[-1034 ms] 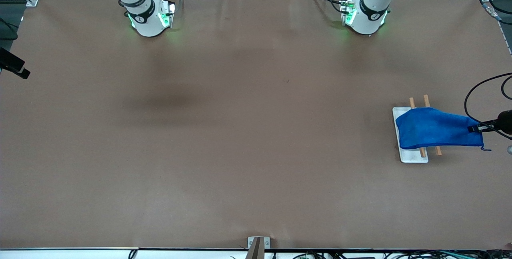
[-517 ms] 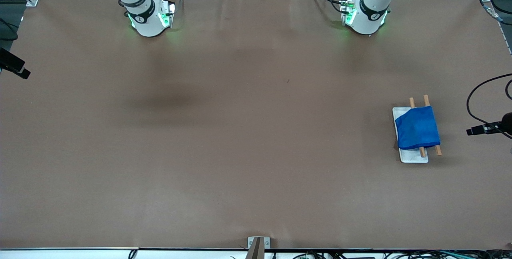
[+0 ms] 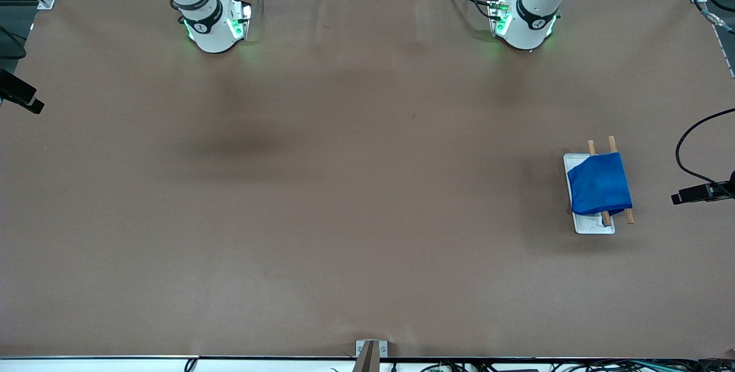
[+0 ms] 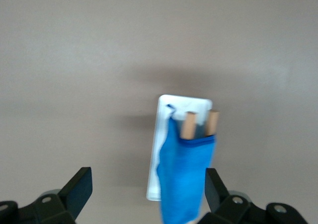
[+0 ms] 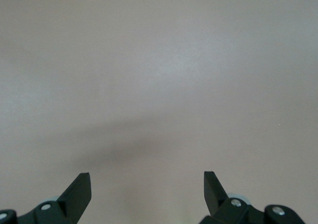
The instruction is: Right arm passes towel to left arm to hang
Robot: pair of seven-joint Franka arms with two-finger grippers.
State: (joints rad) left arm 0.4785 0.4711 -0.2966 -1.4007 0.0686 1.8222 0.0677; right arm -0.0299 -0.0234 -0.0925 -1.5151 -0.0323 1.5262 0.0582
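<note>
The bright blue towel (image 3: 598,183) hangs draped over two wooden rods (image 3: 612,143) of a small rack on a white base (image 3: 591,225), toward the left arm's end of the table. In the left wrist view the towel (image 4: 186,177) hangs down from the rods (image 4: 189,124). My left gripper (image 3: 689,195) is beside the rack, apart from the towel, open and empty (image 4: 148,178). My right gripper (image 5: 147,182) is open and empty over bare table.
The brown table (image 3: 367,188) carries only the rack. The two arm bases (image 3: 215,27) (image 3: 522,22) stand at the edge farthest from the front camera. A black cable (image 3: 683,154) loops by the left gripper. A metal bracket (image 3: 370,349) sits at the nearest edge.
My left gripper has let go of the towel's end and drawn away from the rack. The towel's stretched end has dropped and now hangs over the rods. The right arm has not moved.
</note>
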